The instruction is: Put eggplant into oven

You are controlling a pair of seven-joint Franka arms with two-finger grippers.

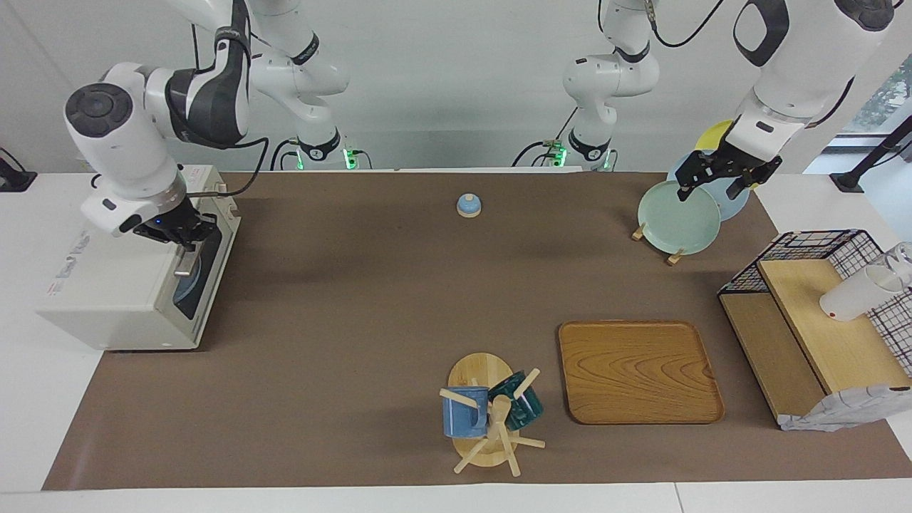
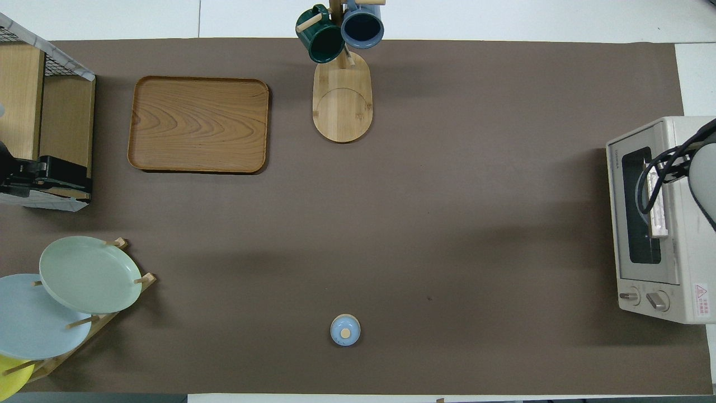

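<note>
My right gripper (image 1: 187, 235) sits at the handle of the oven (image 1: 121, 285), at the right arm's end of the table; whether it pinches the bar I cannot tell. The door looks closed, its dark glass showing something bluish inside. I see no eggplant in either view. My left gripper (image 1: 719, 177) hangs over the wire basket's end, beside the plates (image 1: 677, 217), fingers spread.

Brown mat (image 1: 356, 299) over white table (image 1: 43, 427). Off-white oven (image 1: 121, 299), dark glass door. Wood-grain tray (image 1: 638, 370). Rack plates: pale green (image 1: 677, 217), light blue (image 2: 28, 319), yellow (image 2: 11, 378). Mugs: dark green (image 2: 320, 34), at 3 o'clock of it blue (image 2: 362, 25). Black wire basket (image 1: 819, 246). Small blue lid, tan knob (image 2: 345, 330).
</note>
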